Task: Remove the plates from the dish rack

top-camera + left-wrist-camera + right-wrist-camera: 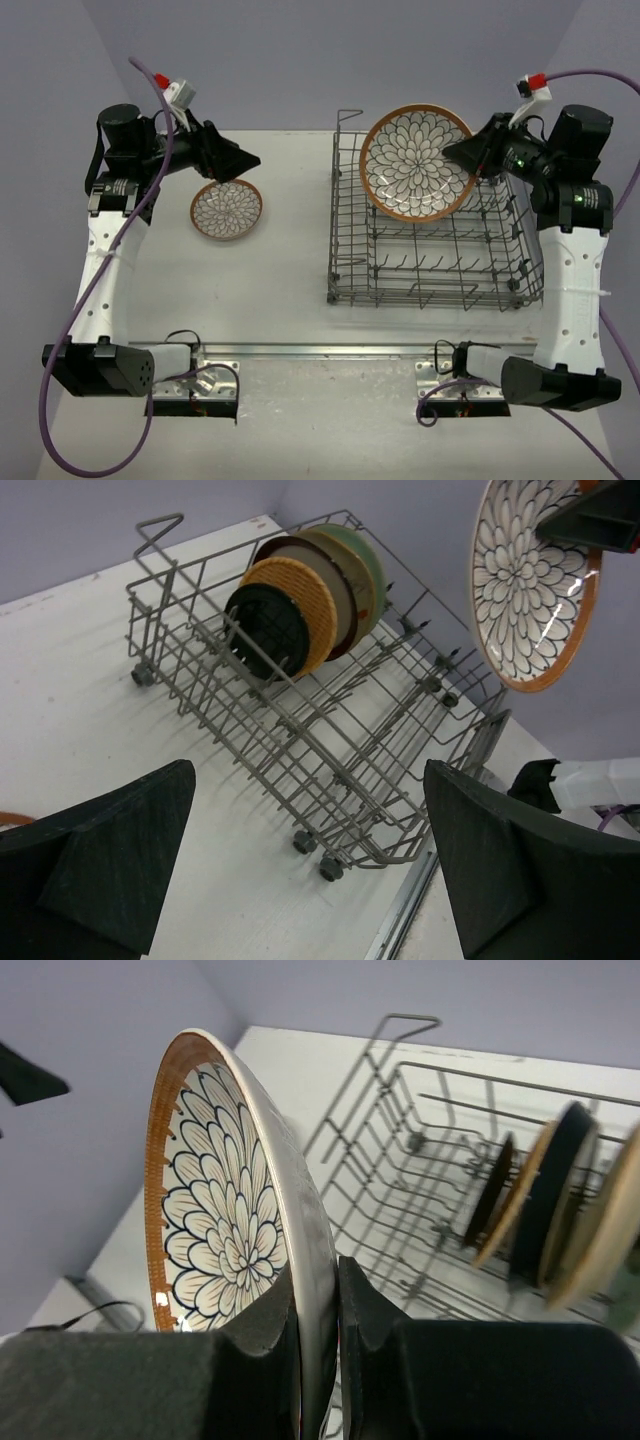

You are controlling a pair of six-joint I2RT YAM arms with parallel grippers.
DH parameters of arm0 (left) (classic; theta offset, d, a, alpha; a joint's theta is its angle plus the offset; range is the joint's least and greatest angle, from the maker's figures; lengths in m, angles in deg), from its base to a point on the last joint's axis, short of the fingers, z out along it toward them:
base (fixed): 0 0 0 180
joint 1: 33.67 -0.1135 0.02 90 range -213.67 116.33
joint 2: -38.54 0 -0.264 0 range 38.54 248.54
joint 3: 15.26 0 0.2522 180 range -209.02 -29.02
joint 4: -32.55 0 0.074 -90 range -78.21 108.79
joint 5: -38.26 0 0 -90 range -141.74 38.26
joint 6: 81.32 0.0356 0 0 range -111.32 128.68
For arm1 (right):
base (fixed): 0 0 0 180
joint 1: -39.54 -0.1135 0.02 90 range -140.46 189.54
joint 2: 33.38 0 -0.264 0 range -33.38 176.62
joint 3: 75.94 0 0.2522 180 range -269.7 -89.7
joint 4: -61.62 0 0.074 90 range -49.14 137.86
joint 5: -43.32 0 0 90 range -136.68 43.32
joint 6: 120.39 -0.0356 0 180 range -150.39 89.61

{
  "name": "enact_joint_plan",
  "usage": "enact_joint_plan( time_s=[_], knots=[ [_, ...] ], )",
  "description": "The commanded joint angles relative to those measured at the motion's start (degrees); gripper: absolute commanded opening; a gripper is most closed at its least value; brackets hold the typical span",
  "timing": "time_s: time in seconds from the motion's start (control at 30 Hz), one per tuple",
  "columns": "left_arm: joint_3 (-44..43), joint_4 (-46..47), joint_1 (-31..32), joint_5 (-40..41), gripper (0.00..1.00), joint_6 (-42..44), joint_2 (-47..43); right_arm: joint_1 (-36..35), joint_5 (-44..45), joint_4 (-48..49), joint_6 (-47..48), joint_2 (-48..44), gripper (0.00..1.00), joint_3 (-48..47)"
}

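My right gripper (458, 154) is shut on the rim of a large white plate with a brown petal pattern (417, 162) and holds it tilted in the air above the far end of the grey wire dish rack (430, 298). The right wrist view shows both fingers pinching this plate (225, 1210). In the left wrist view, black (266, 632), tan-orange (305, 592), cream dark-rimmed (340, 575) and pale green (368, 562) plates stand upright in the rack (330, 742). My left gripper (244, 163) is open and empty, above a small petal-pattern plate (227, 209) lying on the table.
The rack (420, 1160) has a raised wire loop (160, 525) at its far left corner and small wheels (320, 865) underneath. A metal rail (330, 350) runs along the table's near edge between the arm bases. Purple cables hang beside both arms.
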Motion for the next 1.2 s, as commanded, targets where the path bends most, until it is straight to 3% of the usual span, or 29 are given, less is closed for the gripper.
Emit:
enact_joint_plan(
  time_s=[0.0, 0.13, 0.57, 0.67, 0.93, 1.07, 1.13, 1.17],
  knots=[
    [-7.81, -2.63, 5.51, -2.48, 0.94, -1.19, 2.79, -5.32, -8.24, 10.87, -7.07, 1.84, 0.00, -1.27],
    [-10.96, -6.02, 8.45, -0.36, 0.95, 1.43, 5.25, -13.67, -5.71, 10.82, -5.30, 3.90, 0.00, 0.08],
    [-9.91, -12.69, 18.58, 11.09, 0.89, 10.79, 9.42, -27.95, 1.02, 6.30, 1.84, 14.41, 0.00, -5.55],
    [-9.46, -13.65, 19.97, 14.32, 0.74, 13.21, 10.84, -29.90, 0.86, 6.37, 2.20, 16.04, 0.00, -6.43],
    [-9.90, -16.48, 20.06, 14.64, 0.53, 14.02, 14.74, -32.57, 0.75, 6.09, 2.73, 18.91, 0.00, -9.38],
    [-9.60, -16.66, 20.06, 14.22, 0.24, 14.14, 14.47, -32.92, 0.90, 5.95, 2.75, 18.88, 0.00, -9.30],
    [-8.85, -16.75, 20.02, 12.40, 0.02, 14.27, 14.05, -32.92, 1.11, 5.86, 2.82, 18.79, 0.00, -9.30],
    [-8.54, -16.79, 19.93, 11.37, 0.00, 14.36, 13.87, -32.92, 1.38, 5.82, 2.82, 18.79, 0.00, -9.26]
  ],
)
